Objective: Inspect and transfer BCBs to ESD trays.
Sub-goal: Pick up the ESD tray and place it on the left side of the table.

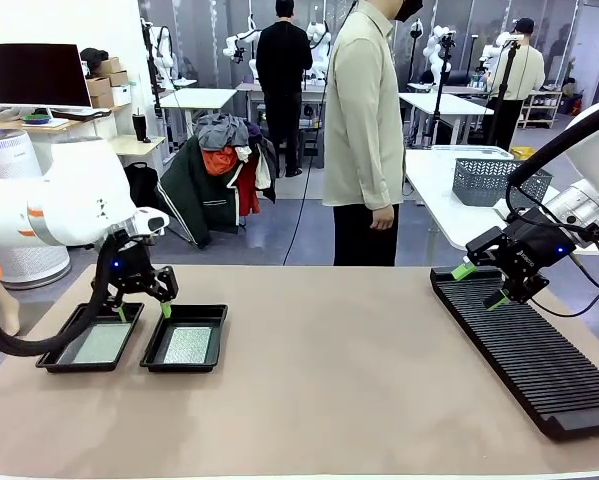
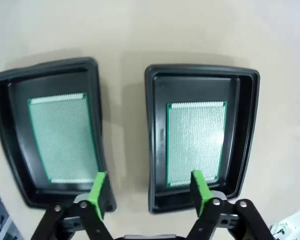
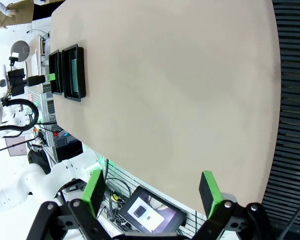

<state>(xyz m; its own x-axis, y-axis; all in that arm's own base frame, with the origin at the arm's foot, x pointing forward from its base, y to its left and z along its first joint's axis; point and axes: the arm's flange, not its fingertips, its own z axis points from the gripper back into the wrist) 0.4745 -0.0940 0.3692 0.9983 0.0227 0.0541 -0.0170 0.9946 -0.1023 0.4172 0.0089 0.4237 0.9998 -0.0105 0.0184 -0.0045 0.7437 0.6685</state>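
Green BCBs [image 2: 64, 137] in both ESD trays [image 2: 247, 125], no legible markings; both claws [image 1: 142, 308] [image 1: 479, 285] released.

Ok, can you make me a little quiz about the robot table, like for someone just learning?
1. How many black trays lie on the table, and what lies in each?
2. True or false: the left gripper holds a green board.
3. The right gripper hangs over which thing: A) a tray, B) the long black ribbed rack, C) the grey basket?

Key
1. Two, side by side; each holds one green board lying flat.
2. False: its jaws are open and empty above the trays.
3. B, with jaws open.
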